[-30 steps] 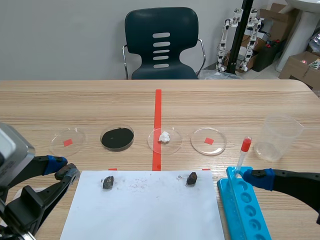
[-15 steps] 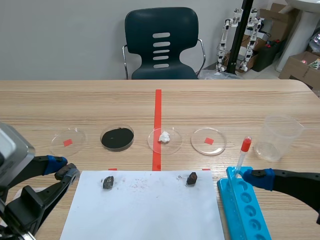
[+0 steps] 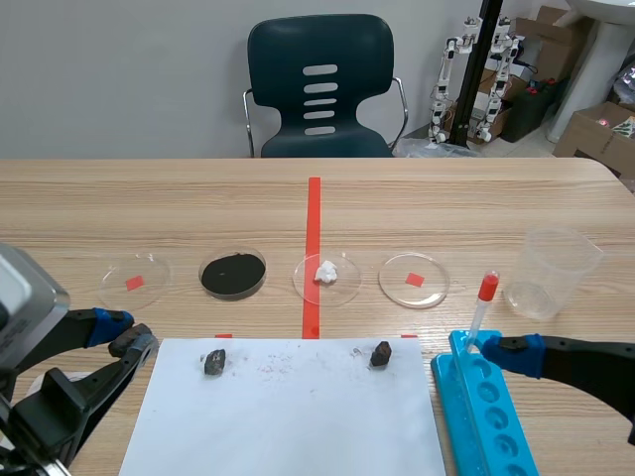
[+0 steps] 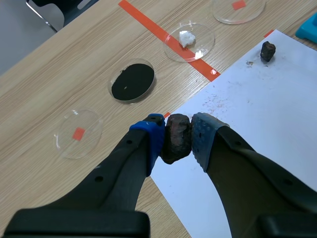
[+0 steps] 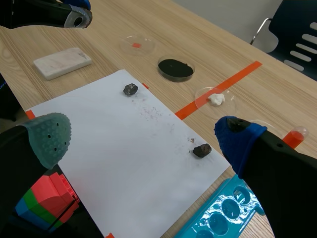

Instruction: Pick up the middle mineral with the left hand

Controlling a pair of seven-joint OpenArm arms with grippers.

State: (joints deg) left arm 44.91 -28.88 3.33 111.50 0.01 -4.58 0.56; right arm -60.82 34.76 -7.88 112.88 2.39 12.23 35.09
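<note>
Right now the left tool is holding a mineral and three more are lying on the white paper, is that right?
Not quite. The left tool does hold a mineral, but only two more lie on the paper, not three: a grey one and a brown one. The scene view shows it.

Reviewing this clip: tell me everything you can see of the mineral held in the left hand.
The mineral is a small, rough, lumpy chunk, dark reddish-brown with a dull, stony surface. It is clamped between the fingertips of the left hand, with the blue pad on one side and the dotted grey-blue pad on the other. Nothing but the pads appears to touch it. In the left wrist view it shows against the edge of the white paper, where the paper meets the wooden table.
</note>
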